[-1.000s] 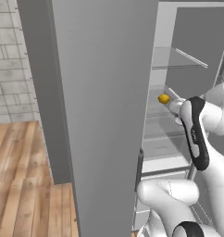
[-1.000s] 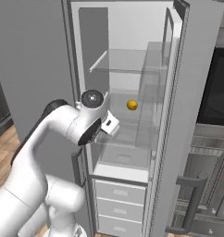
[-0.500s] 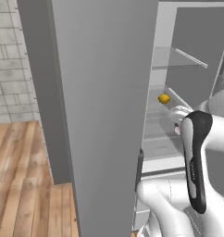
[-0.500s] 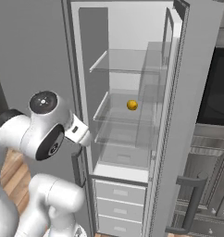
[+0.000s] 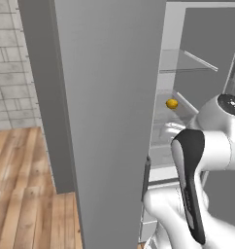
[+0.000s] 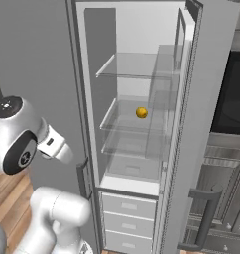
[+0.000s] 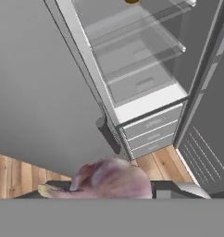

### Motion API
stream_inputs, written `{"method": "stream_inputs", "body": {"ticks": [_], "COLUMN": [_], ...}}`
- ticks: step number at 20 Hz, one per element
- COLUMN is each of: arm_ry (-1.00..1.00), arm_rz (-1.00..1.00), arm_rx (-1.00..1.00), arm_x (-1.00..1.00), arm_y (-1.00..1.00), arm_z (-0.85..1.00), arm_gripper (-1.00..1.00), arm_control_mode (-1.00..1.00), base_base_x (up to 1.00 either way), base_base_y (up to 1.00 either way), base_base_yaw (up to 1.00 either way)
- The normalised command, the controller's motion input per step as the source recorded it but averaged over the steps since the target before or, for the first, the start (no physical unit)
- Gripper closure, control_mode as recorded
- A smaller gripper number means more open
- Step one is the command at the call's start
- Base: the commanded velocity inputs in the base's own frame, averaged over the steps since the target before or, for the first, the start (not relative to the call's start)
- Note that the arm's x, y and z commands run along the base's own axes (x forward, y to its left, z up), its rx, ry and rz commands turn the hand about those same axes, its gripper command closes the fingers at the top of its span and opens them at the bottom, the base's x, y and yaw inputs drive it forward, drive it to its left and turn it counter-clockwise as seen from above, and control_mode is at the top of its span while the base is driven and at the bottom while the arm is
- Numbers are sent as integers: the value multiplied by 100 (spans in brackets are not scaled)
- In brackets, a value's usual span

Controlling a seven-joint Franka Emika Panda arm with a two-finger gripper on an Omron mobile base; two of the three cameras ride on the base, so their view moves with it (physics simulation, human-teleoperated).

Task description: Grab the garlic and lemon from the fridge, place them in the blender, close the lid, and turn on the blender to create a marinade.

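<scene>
The fridge (image 6: pixel 191 129) stands open, one door swung out to the right and its wide grey left door shut. The lemon (image 6: pixel 141 112), small and yellow, lies on the middle glass shelf; it is also the lemon (image 5: pixel 172 103) seen past the shut door's edge and the lemon (image 7: pixel 132 1) at the top of the hand view. My gripper (image 7: pixel 104 187) is outside the fridge, in front of the shut door and above the floor, shut on the garlic (image 7: pixel 109 178), a pale purple-white bulb between the dark fingertips. The blender and the lid are out of view.
Pale drawers (image 6: pixel 129 208) sit below the shelves. A dark oven window (image 6: pixel 231 94) and the grey handle of the open fridge door stand right of the shelves. Wooden floor (image 5: pixel 22 185) and a brick wall (image 5: pixel 12 73) lie left of the shut door.
My arm has drawn back out of the fridge, swinging left and away from the shelves. The lemon has stayed on its shelf.
</scene>
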Motion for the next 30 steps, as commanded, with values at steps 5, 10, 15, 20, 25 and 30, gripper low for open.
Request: {"method": "stream_inputs", "body": {"ticks": [5,10,15,20,25,30], "arm_ry": [0,0,0,0,0,0], "arm_rz": [0,0,0,0,0,0], "arm_rx": [0,0,0,0,0,0], "arm_x": [0,0,0,0,0,0], "arm_y": [0,0,0,0,0,0], "arm_z": [0,0,0,0,0,0], "arm_gripper": [100,100,100,100,100,100], "arm_control_mode": [100,100,100,100,100,100], "base_base_x": [-100,-95,-86,-78,-66,-88], "base_base_y": [44,54,75,55,3,16], "base_base_yaw": [0,0,0,-2,-45,-61]}}
